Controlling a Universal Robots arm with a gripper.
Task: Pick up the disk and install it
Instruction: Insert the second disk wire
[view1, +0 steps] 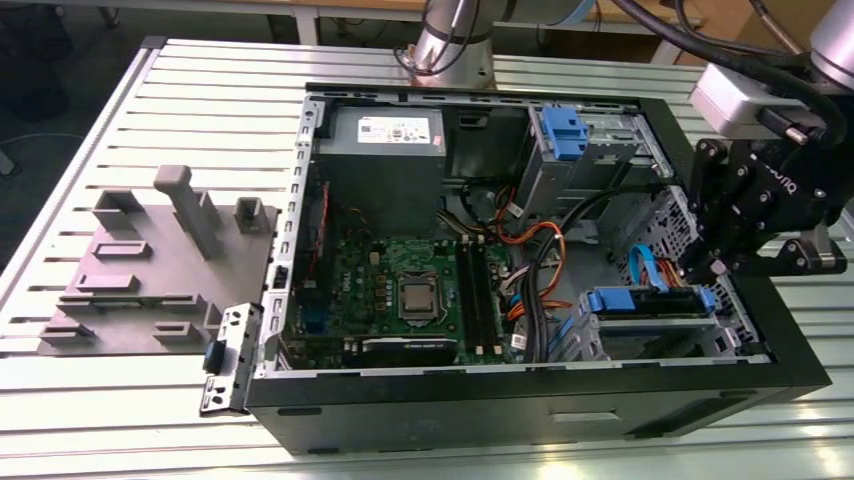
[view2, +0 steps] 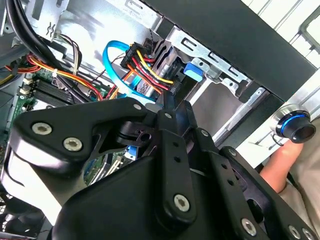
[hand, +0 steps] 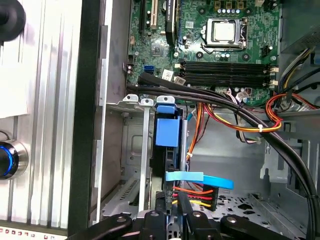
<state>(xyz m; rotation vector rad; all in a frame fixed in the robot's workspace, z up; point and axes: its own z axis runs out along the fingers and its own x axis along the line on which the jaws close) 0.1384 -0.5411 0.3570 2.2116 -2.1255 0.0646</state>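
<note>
The gripper (view1: 721, 268) is hanging over the computer case (view1: 534, 400), its fingers looking closed narrowly on the end of the disk (hand: 167, 132), which is sitting upright in the drive cage (hand: 131, 165), seemingly nearly installed though not released.

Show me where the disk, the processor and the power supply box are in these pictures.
disk (hand: 167, 132): first wrist view, on its blue plastic end, standing in the drive cage.
processor (view1: 418, 297): exterior view, on its metal lid at the middle of the motherboard.
power supply box (view1: 380, 160): exterior view, on its grey side below the white sticker.
</note>
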